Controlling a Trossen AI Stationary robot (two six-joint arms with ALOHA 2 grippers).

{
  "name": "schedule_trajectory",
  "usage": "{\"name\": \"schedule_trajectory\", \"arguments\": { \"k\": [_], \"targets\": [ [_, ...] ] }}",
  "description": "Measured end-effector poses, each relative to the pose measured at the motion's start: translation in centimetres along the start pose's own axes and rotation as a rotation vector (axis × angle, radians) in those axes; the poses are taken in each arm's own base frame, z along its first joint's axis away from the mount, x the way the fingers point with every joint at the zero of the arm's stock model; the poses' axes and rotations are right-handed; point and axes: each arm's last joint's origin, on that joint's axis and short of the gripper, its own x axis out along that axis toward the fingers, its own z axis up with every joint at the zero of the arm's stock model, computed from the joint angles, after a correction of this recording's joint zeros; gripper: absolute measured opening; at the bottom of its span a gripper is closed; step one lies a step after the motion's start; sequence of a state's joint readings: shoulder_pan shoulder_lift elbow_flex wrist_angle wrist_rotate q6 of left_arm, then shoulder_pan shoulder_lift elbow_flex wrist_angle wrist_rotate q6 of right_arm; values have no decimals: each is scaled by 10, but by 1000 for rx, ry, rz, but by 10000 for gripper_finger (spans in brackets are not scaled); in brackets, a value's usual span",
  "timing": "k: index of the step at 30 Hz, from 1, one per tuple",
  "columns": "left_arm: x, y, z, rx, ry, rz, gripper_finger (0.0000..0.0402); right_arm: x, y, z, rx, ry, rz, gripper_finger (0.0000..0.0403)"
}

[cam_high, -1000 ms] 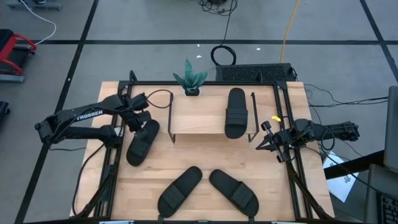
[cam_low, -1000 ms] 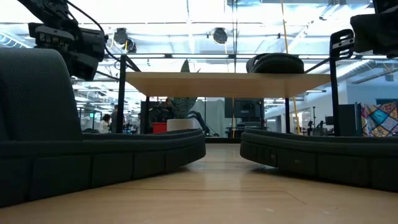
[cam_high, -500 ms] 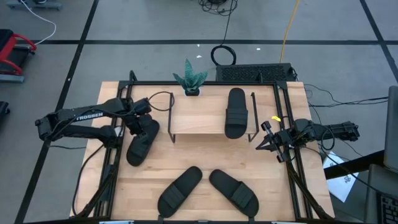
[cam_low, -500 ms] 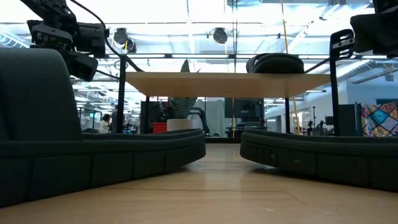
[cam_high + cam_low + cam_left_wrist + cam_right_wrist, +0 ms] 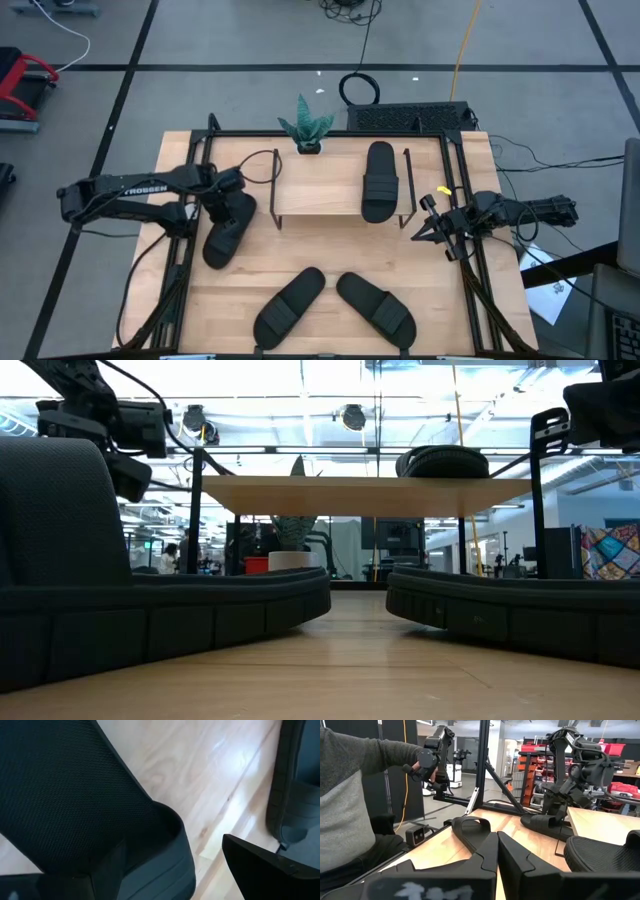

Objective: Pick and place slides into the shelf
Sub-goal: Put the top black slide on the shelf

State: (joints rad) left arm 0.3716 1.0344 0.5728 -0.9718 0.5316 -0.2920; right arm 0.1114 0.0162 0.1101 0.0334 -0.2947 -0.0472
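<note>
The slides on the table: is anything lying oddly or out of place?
Nothing damaged. One slide lies on the shelf, its toe overhanging the front edge. Two slides splay apart near the front, and the left hand sits over the fourth.

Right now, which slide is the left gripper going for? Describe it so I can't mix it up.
Find the shelf at the table's back. Just off its left legs lies one slide, with the left gripper right over its strap end. It lies alone: two others sit paired at the front edge, and a fourth is on the shelf.
</note>
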Motion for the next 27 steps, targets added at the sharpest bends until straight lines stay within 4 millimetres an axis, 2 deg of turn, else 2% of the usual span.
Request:
{"name": "schedule_trajectory", "arguments": {
  "k": [14, 21, 27],
  "targets": [
    [10, -14, -9, 153, 63, 60, 308, 0, 0, 0, 1, -2, 0, 0],
    [14, -25, -10, 81, 97, -49, 242, 0, 0, 0, 0, -3, 0, 0],
    [21, -36, -13, 278, 75, -5, 181, 0, 0, 0, 0, -3, -1, 0]
  ]
}}
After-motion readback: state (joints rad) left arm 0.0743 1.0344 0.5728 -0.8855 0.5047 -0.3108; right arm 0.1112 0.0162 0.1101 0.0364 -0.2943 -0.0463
